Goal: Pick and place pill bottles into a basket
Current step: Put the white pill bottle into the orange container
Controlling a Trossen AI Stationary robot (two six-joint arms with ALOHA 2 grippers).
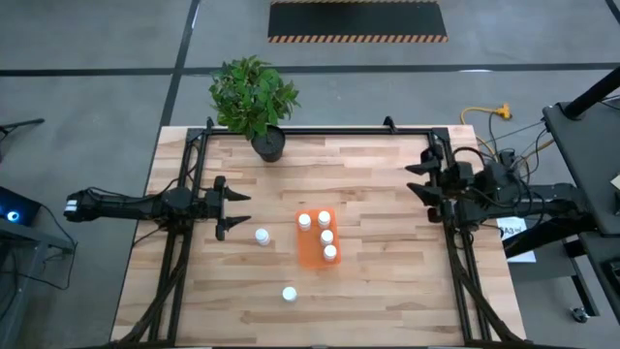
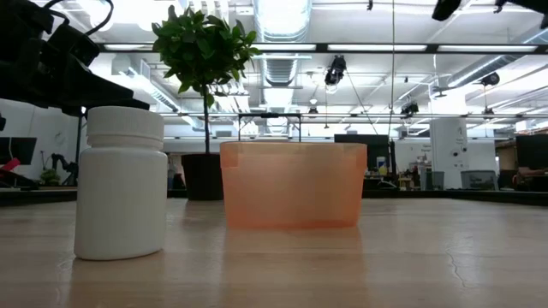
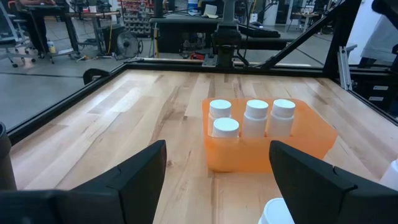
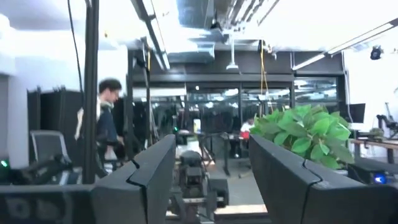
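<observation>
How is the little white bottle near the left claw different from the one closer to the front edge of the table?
The bottle near the left gripper stands at, just off the orange basket; the front bottle stands alone, farther from the left arm. The first lies just past the tip of one of the gripper's open jaws; the second is well off to their side. Both are upright, white, capped, alike in size, and outside the basket.

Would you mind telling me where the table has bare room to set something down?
Bare wood lies between the basket and the right gripper, and along the front right. It is crowded between the left gripper and the basket, where a loose bottle stands.
</observation>
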